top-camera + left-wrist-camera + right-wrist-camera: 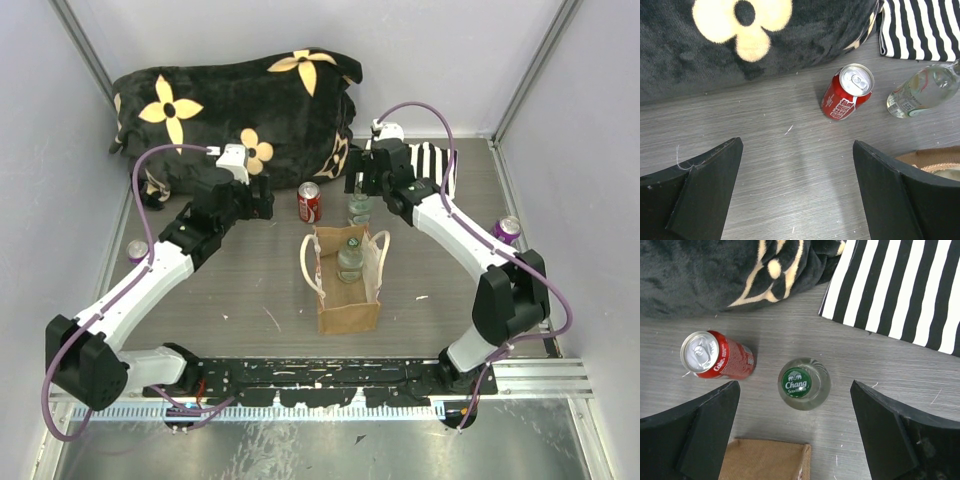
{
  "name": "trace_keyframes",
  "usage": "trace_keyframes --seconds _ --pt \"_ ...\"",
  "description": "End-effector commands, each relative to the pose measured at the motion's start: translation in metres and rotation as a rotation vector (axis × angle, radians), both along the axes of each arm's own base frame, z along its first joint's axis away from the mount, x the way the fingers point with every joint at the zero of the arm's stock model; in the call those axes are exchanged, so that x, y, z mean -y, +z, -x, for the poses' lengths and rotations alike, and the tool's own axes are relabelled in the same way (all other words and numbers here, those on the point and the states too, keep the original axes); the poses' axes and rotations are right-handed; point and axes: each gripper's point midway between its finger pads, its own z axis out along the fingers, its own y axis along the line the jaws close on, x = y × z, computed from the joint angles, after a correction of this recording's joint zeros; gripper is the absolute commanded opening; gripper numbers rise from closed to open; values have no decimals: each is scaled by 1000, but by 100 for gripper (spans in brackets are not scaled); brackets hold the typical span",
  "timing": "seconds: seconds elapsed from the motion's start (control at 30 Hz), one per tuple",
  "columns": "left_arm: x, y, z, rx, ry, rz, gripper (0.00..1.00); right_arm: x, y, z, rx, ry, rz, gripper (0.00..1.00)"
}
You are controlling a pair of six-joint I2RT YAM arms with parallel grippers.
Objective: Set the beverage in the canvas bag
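As only the top view shows a bottle [350, 262] inside the canvas bag [345, 318], we count two bottles and three cans [309, 202] [137, 250] [508, 229]; left hand [797, 144] and right hand [795, 385] are released.

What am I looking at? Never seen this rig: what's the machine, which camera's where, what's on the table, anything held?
Two robot arms bolted to a table. The wide picture comes from a fixed camera above and behind them; the other two come from a camera on each wrist, looking past its own black fingers. On the table: a canvas bag with one bottle inside, a red can, a green-capped bottle standing beyond the bag, a purple can at the left, another at the right, a flowered black blanket and a striped cloth. The left gripper and right gripper are both open and hold nothing; the right hangs over the standing bottle.
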Motion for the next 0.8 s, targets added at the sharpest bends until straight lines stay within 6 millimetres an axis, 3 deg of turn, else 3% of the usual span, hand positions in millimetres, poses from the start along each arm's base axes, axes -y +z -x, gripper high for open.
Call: trace_keyframes --seconds 0.0,0.17,0.4,0.63,0.77 --pt "-2 4 5 11 -10 19 98 -4 -2 -16 62 -58 -38 98" --pt "0 1 4 5 -16 20 98 -16 -20 -21 51 -62 -36 98" --pt "3 1 1 4 -22 21 98 -27 -27 -32 68 -73 -21 93" --pt "4 -3 -2 0 -25 15 99 -23 -38 -36 56 -96 18 89" --pt "6 -5 -3 -4 -28 19 98 -20 -45 -35 42 -107 34 78"
